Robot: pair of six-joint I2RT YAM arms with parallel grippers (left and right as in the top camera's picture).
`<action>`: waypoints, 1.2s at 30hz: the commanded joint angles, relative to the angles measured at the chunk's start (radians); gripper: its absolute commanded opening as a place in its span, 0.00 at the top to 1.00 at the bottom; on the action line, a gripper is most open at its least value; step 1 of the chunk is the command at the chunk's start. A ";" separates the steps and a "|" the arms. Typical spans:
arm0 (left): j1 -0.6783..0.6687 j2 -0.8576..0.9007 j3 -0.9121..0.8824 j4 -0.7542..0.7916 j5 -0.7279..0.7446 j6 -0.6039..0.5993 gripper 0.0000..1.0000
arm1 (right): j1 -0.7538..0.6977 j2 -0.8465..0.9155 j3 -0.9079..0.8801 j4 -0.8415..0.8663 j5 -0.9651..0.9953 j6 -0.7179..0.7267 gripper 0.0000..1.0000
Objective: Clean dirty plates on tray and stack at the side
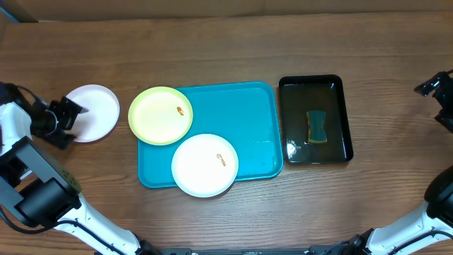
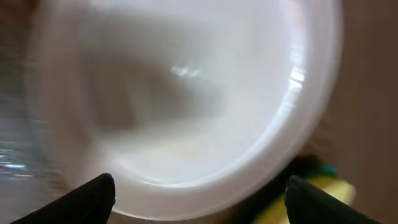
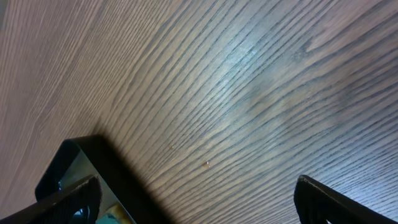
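Setting down: side plate [image 1: 95, 112], white, lies flat on the surface [image 1: 226, 42], left of the tray [image 1: 244, 120] & off it; no smear shows from overhead.
L hand [image 2: 199, 202]: at that plate's left rim, fingers spread wide, gripping nothing; wrist view is blurred, plate fills it.
Step (judged): release & get clear. Done well = pull straight away so no finger catches the rim & drags the plate; it's prob. the base of the stack, so it shouldn't shift.
Tray plates: yellow-green plate [image 1: 161, 115] overhangs the tray's left edge; 2nd white plate [image 1: 205, 164] overhangs the front edge; close together, can't tell if touching. Each has an orange-brown smear, so 2 left to clean.
Black tray [image 1: 347, 120]: just right of the turquoise one, sponge [image 1: 316, 126] inside.
R hand [image 3: 199, 199]: far right, fingers wide apart, empty, over bare wood by the black tray's corner.
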 commanded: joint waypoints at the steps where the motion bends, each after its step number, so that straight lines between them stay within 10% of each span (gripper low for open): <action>1: -0.043 -0.113 0.034 -0.015 0.229 0.028 0.12 | 0.002 -0.007 0.026 0.002 -0.006 0.003 0.00; 13: -0.384 -0.367 0.034 -0.243 -0.057 0.072 0.08 | 0.003 -0.007 0.025 0.356 -0.018 0.004 0.00; 24: -0.725 -0.357 0.033 -0.211 -0.185 0.129 0.05 | 0.003 -0.007 0.025 0.323 -0.613 0.046 0.00; 36: -0.772 -0.357 0.033 -0.191 -0.187 0.045 0.00 | 0.171 -0.007 0.025 0.183 -1.164 0.066 0.00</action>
